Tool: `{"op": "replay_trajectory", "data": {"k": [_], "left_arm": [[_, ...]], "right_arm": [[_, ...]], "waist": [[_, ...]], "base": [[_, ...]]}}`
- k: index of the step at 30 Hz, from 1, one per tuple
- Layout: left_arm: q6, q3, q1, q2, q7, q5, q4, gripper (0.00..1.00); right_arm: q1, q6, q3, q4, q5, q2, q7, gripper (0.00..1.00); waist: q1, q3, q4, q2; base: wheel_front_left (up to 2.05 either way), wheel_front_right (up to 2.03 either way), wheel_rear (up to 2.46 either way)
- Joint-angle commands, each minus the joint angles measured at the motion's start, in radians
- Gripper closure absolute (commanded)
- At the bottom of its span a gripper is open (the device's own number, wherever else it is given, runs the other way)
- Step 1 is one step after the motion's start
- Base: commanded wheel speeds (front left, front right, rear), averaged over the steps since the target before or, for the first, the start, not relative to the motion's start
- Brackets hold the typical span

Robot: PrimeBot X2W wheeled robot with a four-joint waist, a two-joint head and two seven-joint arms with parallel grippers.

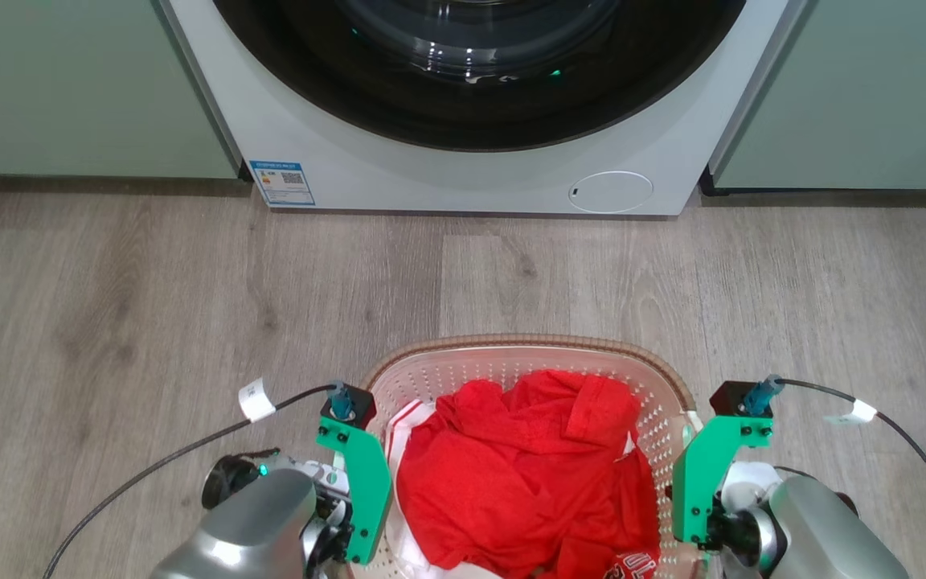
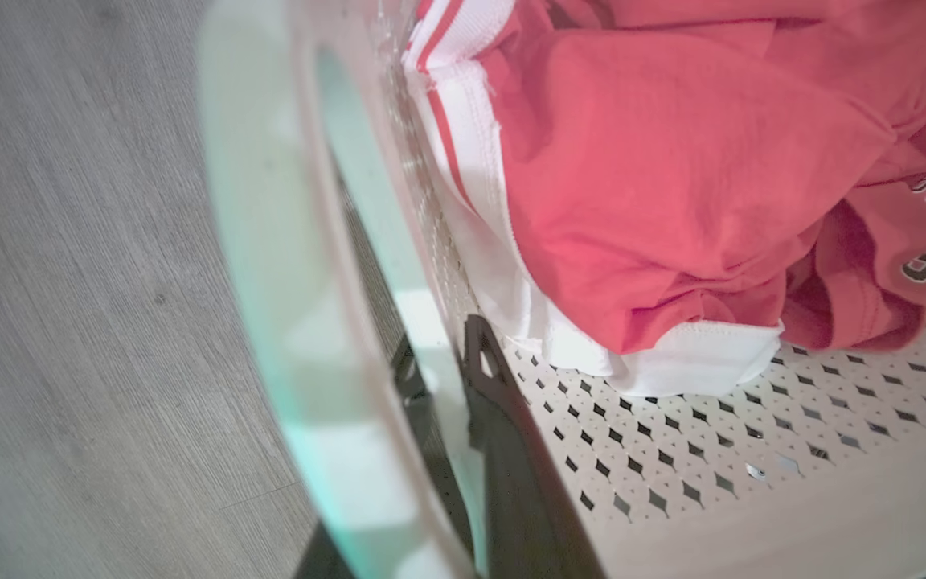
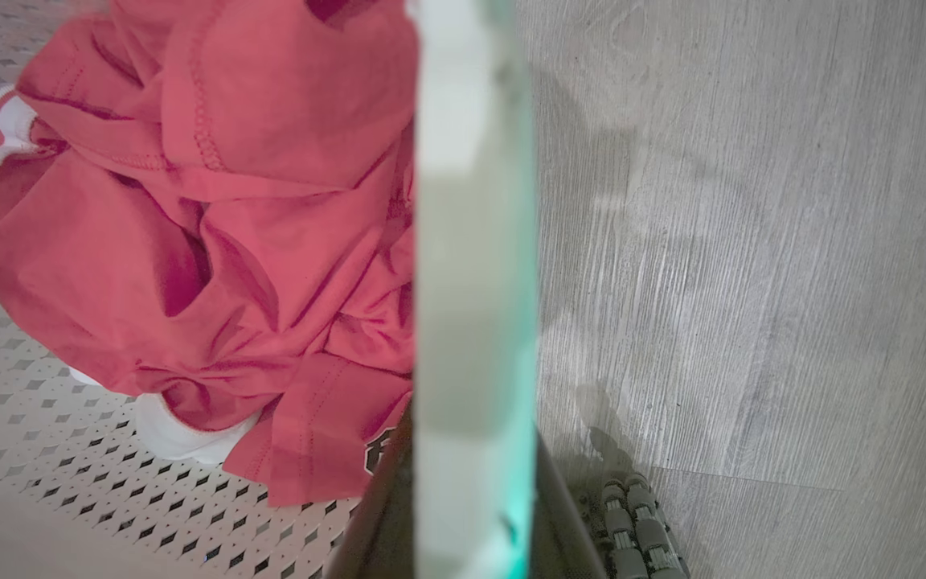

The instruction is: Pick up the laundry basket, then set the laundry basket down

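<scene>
Left gripper (image 2: pixel 443 358) and right gripper (image 3: pixel 471 458) each clamp a laundry basket (image 1: pixel 527 344) handle; red jersey (image 2: pixel 672 177) between them reads "BUL", "3"; washer sticker (image 1: pixel 282 182) ahead illegible.

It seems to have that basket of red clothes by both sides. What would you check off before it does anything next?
1. Left gripper on the laundry basket: the left handle runs between its dark fingers. Ok.
2. Right gripper closed around the right handle. Ok.
3. Red clothes lie inside the rim, as far as the head view shows. Ok.
4. Floor between the basket and the washer is bare. Ok.
5. Cables arc outward, away from the basket. Ok.
6. Basket lifted or resting on the floor: cannot tell.
</scene>
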Motion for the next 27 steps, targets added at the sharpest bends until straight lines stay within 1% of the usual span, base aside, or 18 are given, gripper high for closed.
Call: {"op": "replay_trajectory", "data": {"k": [1, 17, 27], "left_arm": [[-0.012, -0.004, -0.008, -0.016, 0.0, -0.001, -0.047, 1.0], [0.002, -0.007, -0.013, -0.007, -0.005, -0.005, -0.068, 1.0], [0.032, 0.0, -0.061, -0.002, -0.038, 0.009, -0.072, 1.0]], "right_arm": [[-0.038, 0.016, 0.026, -0.077, 0.0, 0.052, -0.006, 1.0], [-0.03, 0.016, 0.005, -0.107, -0.023, 0.062, 0.007, 1.0], [-0.076, 0.016, 0.0, -0.12, -0.046, 0.065, -0.04, 1.0]], "waist": [[0.0, 0.0, 0.0, 0.0], [0.0, 0.026, -0.009, 0.0], [0.0, 0.141, -0.023, 0.0]], "base": [[0.0, 0.0, 0.0], [0.0, 0.0, 0.0], [0.0, 0.0, 0.0]]}}
